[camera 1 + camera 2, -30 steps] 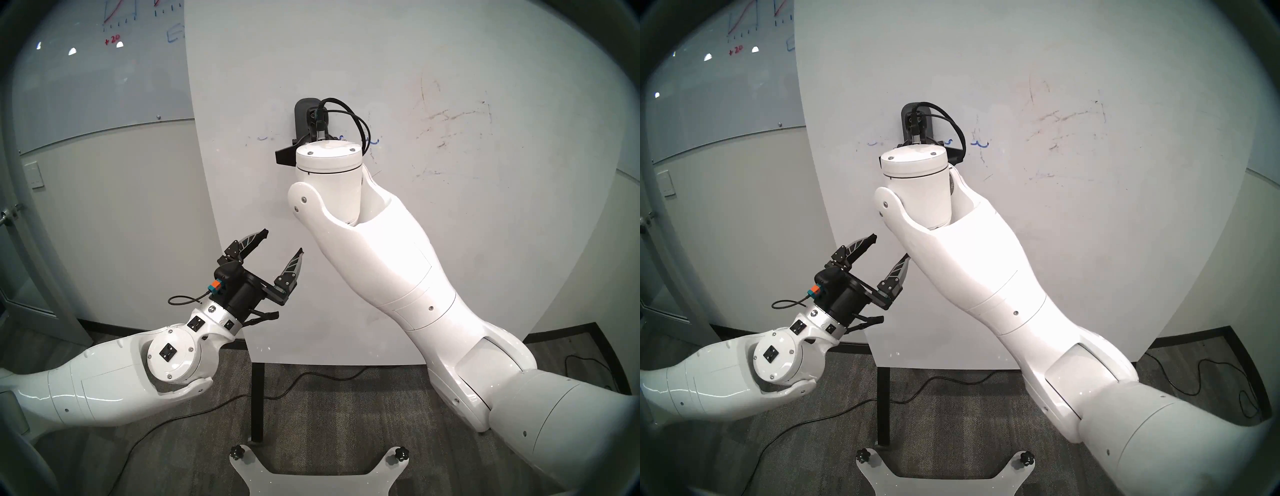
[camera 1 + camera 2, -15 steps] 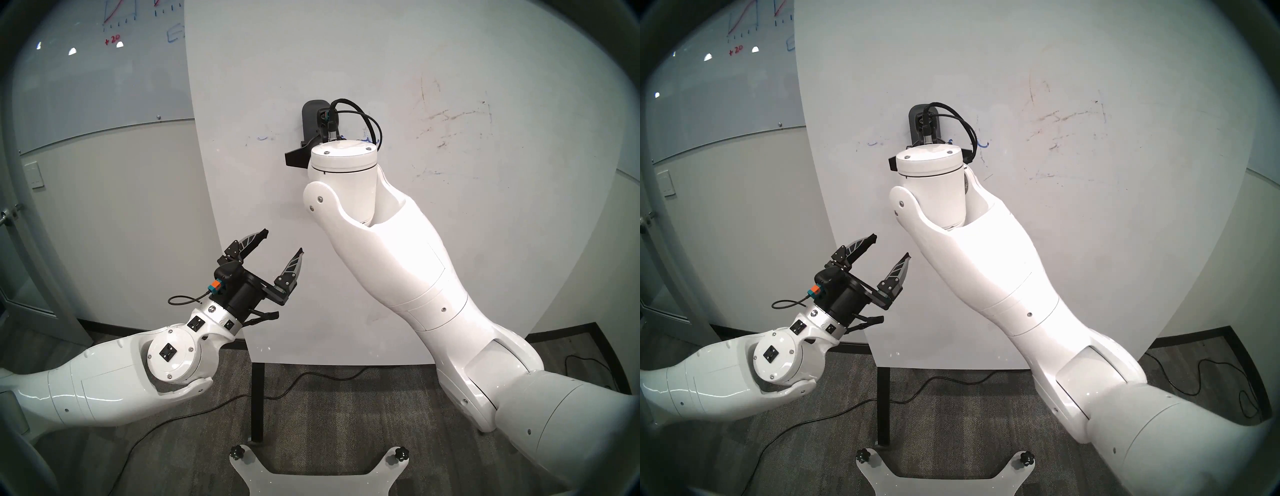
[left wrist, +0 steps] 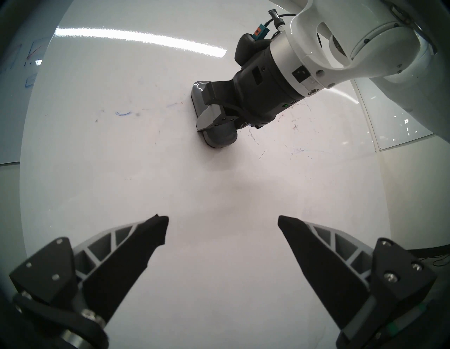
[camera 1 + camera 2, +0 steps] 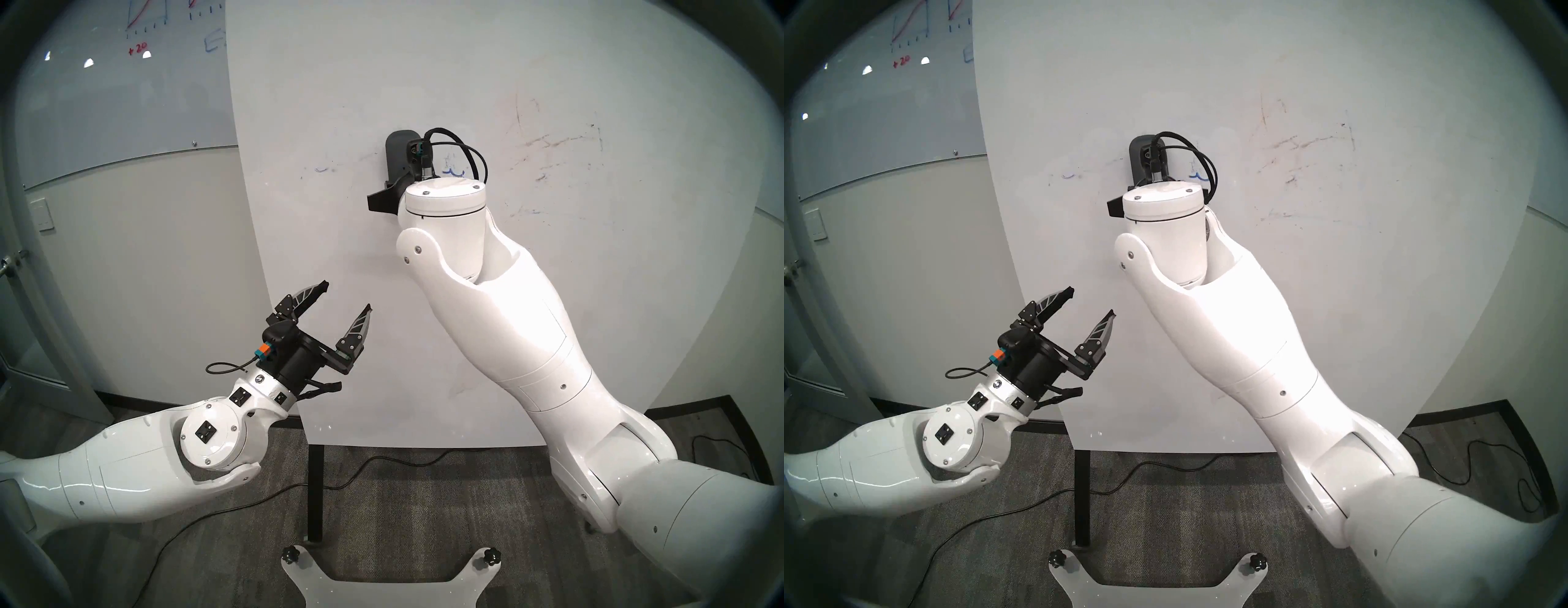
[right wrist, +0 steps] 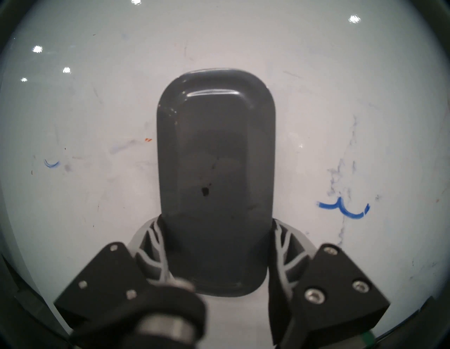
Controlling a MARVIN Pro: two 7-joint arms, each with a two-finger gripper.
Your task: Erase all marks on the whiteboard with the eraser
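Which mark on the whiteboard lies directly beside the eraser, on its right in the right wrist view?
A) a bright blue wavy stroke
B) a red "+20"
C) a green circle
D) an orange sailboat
A: the bright blue wavy stroke sits on the whiteboard just right of the eraser.

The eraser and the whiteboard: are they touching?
Touching. In the left wrist view the eraser, clamped in the right gripper, lies with its pad flat on the whiteboard, no gap along its edge.
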